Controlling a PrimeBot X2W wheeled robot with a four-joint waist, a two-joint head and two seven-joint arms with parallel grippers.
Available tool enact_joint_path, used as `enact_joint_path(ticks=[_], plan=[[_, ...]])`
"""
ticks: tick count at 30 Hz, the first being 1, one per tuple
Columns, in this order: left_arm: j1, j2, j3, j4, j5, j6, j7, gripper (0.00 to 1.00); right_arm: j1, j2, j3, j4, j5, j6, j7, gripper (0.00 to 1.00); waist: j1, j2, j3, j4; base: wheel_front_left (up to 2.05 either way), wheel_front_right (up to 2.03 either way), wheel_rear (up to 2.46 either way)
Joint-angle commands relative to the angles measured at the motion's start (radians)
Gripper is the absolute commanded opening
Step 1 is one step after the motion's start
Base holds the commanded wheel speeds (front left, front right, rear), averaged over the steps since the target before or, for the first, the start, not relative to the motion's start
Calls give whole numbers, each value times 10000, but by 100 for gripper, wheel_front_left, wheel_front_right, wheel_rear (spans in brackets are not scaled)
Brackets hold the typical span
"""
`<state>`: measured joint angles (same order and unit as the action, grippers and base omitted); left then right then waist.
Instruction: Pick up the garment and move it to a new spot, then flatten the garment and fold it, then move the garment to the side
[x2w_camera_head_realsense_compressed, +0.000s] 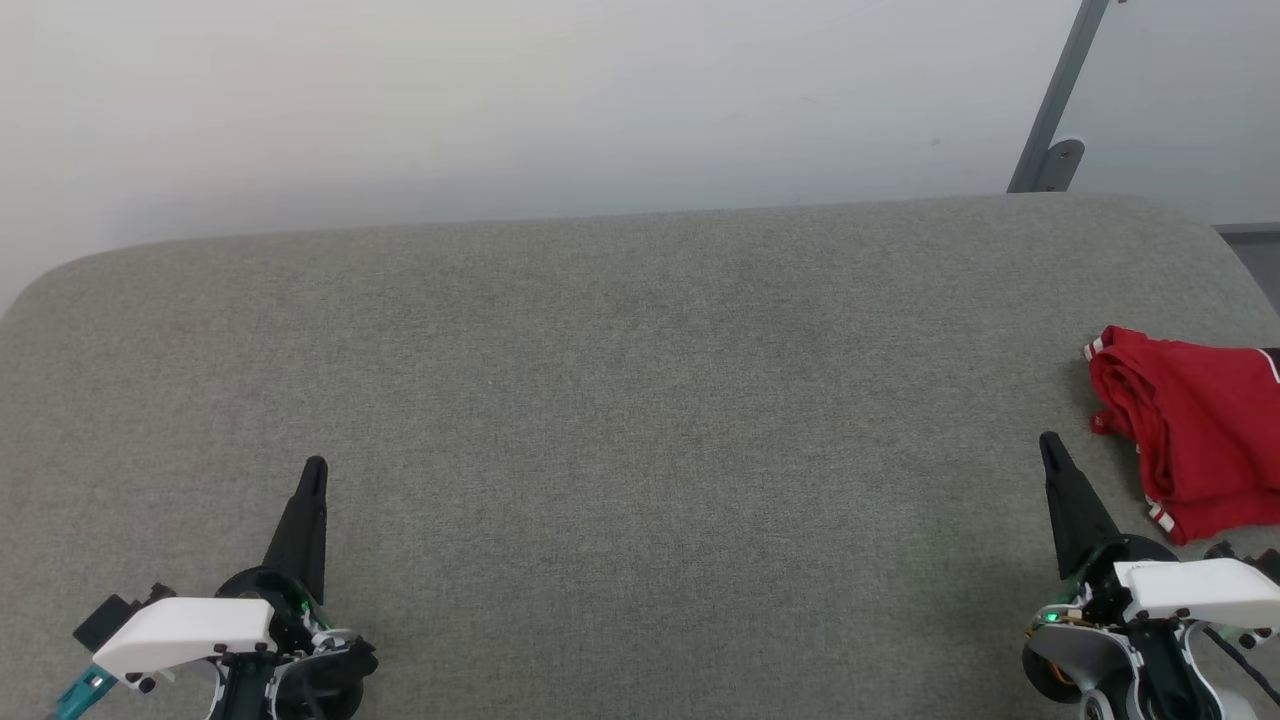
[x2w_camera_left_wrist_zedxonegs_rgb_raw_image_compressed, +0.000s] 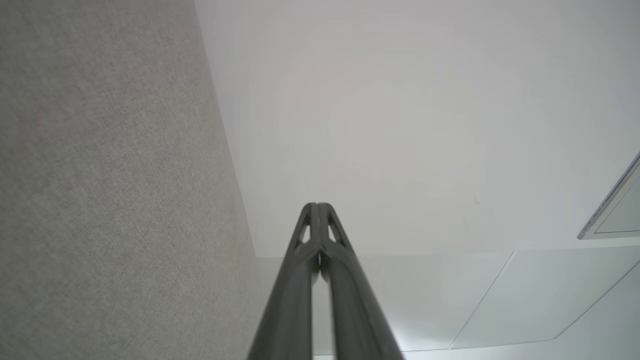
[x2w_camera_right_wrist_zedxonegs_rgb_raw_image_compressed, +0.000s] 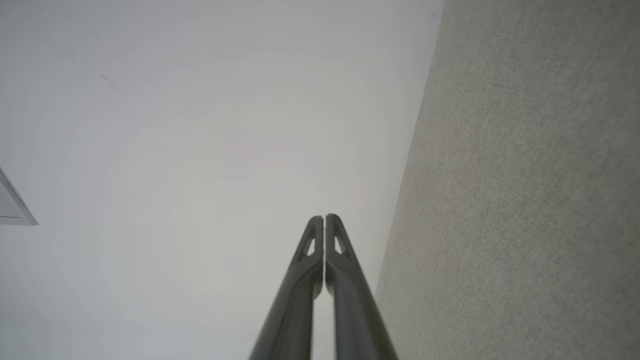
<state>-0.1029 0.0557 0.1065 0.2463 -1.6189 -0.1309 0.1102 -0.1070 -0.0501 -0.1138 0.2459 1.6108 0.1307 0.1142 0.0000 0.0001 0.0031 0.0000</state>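
Observation:
The garment is a red shirt with red-and-white stripe trim, lying folded in a compact bundle at the far right edge of the grey fabric surface. My right gripper is shut and empty, its tip just left of the bundle's near corner and apart from it. At the lower left my left gripper is shut and empty too, far from the garment. In the left wrist view the left gripper has its fingers pressed together, and so does the right gripper in the right wrist view.
A pale wall rises behind the surface's far edge. A grey metal post stands at the back right. The surface has rounded far corners, and the garment runs past the right edge of the head view.

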Motion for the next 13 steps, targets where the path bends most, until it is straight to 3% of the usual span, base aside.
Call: enact_joint_path(ticks=[1, 13], plan=[[-124, -27, 37, -5, 25, 4, 19, 0, -42, 17, -2, 2, 40, -1, 8, 0, 0, -1, 0, 0, 0, 0, 0], [-126, -32, 47, -4, 37, 4, 32, 0, -41, 17, -4, 1, 40, 0, 8, 0, 0, -1, 0, 0, 0, 0, 0]])
